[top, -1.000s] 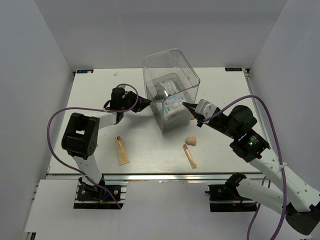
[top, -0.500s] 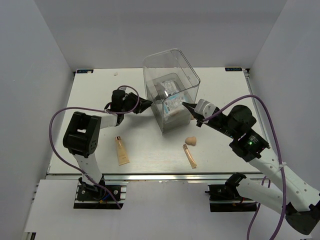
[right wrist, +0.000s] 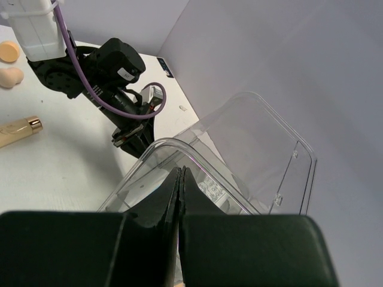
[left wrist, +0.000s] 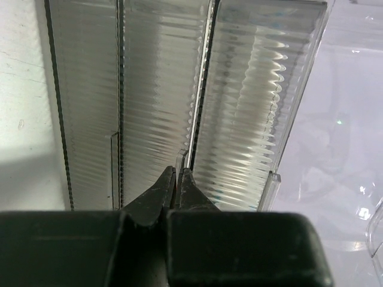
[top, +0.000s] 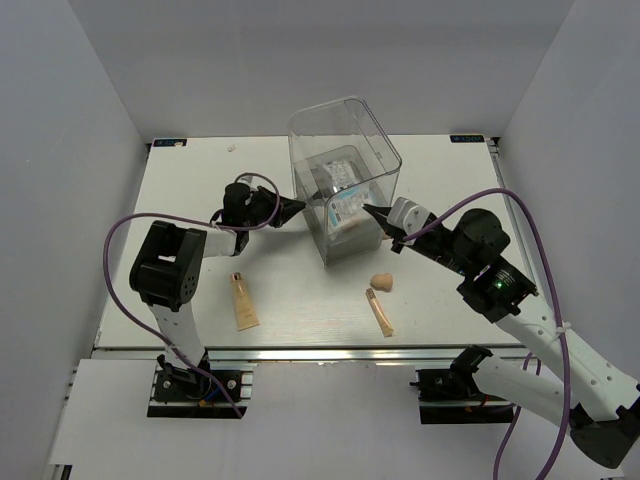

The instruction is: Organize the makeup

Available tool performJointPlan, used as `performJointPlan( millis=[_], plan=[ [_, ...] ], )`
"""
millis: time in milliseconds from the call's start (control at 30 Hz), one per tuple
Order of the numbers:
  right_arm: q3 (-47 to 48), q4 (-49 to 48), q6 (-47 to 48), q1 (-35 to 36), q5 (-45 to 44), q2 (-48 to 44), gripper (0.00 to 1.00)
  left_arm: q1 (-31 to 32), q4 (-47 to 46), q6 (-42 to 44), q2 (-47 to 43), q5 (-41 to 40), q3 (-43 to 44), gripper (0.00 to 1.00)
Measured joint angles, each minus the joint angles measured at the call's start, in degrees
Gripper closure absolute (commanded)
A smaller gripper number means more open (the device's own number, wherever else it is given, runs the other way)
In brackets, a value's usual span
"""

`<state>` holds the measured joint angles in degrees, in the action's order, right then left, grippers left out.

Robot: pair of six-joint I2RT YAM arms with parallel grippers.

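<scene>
The clear plastic box (top: 345, 160) stands mid-table with white-and-blue packets (top: 347, 207) inside. My left gripper (top: 297, 205) is shut on a thin edge of the box's ribbed left wall (left wrist: 149, 89); its fingertips (left wrist: 169, 179) pinch the clear plastic. My right gripper (top: 367, 209) is shut on nothing, above the box. One tan tube (top: 242, 300) lies front left, also in the right wrist view (right wrist: 18, 133). A second tube (top: 380, 311) and a peach sponge (top: 381, 282) lie in front of the box. Two more peach sponges (right wrist: 10, 63) show beside the left arm.
A small pale item (top: 232, 147) lies near the table's back left edge. Purple cables loop over both arms. Grey walls close in the table on three sides.
The box has shifted slightly to the right, and my left gripper has followed it. The right gripper has barely moved.
</scene>
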<state>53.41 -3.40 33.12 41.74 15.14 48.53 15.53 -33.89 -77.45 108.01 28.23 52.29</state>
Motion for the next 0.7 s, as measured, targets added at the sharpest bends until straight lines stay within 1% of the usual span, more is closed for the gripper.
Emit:
performJointPlan(
  millis=[333,567,633,667,700],
  plan=[
    [-1.11,0.02,-0.02,-0.11,-0.02,-0.02,1.0,-1.16,-3.82,-0.9,-3.13,-1.18,-5.95,1.0],
    [-1.57,0.33,-0.02,-0.15,0.17,-0.07,1.0,-5.53,0.66,1.57,-9.38,-0.74,-10.71,1.0],
    [-1.57,0.7,-0.04,-0.15,1.33,-0.07,0.93,-7.08,2.8,2.73,-11.85,-0.81,-12.17,1.0],
    [-1.55,1.18,-0.11,-0.15,2.08,-0.07,0.83,-7.76,3.85,3.41,-12.9,-0.83,-12.74,1.0],
    [-1.55,2.05,-0.11,-0.17,3.3,-0.04,0.79,-8.37,4.94,4.13,-13.9,-0.85,-13.31,0.96]
  ],
)
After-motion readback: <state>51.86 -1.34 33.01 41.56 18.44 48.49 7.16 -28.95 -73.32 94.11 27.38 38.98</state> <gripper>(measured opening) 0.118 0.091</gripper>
